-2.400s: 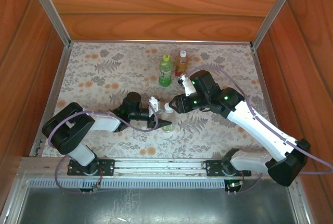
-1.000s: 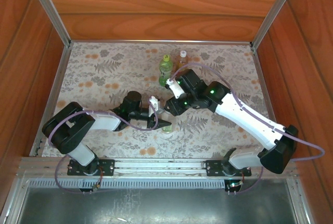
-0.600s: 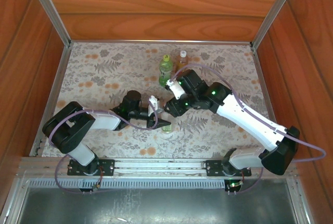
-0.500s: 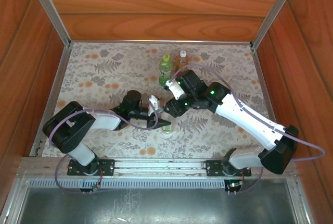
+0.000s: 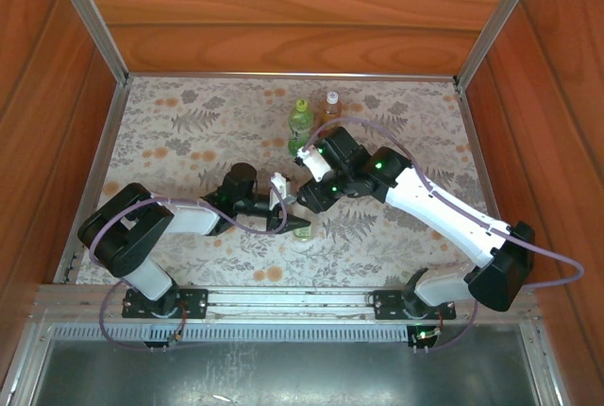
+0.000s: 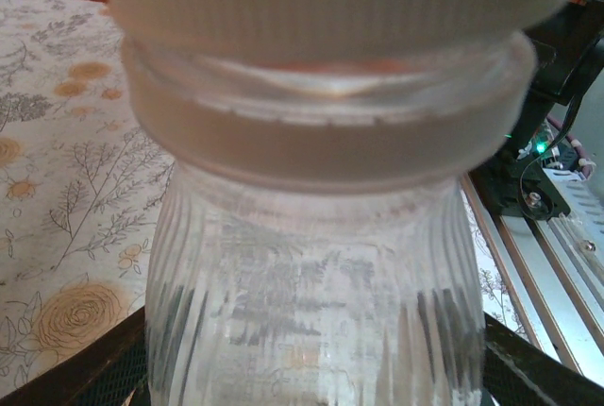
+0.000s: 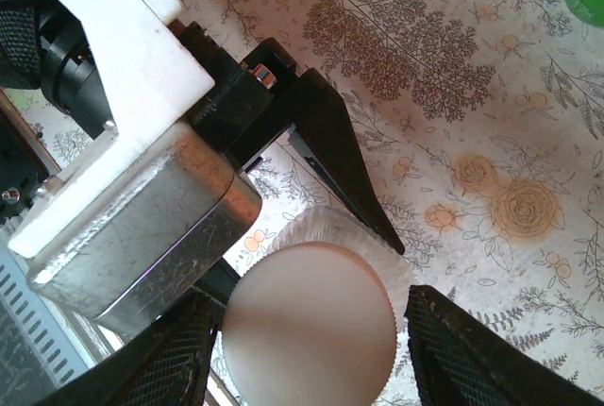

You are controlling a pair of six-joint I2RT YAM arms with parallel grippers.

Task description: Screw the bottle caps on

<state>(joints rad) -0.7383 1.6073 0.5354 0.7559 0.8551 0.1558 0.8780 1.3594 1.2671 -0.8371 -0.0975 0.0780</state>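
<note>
The left gripper point(image 5: 294, 224) clamps the clear bottle point(image 6: 311, 264) upright on the worktop point(image 5: 189, 132). The right gripper point(image 7: 316, 349) stands around its white cap point(image 7: 307, 330), and I cannot tell if it pinches; a loose or tilted hold could slip or cross-thread.

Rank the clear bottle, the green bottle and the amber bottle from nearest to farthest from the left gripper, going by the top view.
1. Clear bottle, between the jaws of the left gripper, mid-table.
2. Green bottle, farther back.
3. Amber bottle, behind and right of the green one.
</note>
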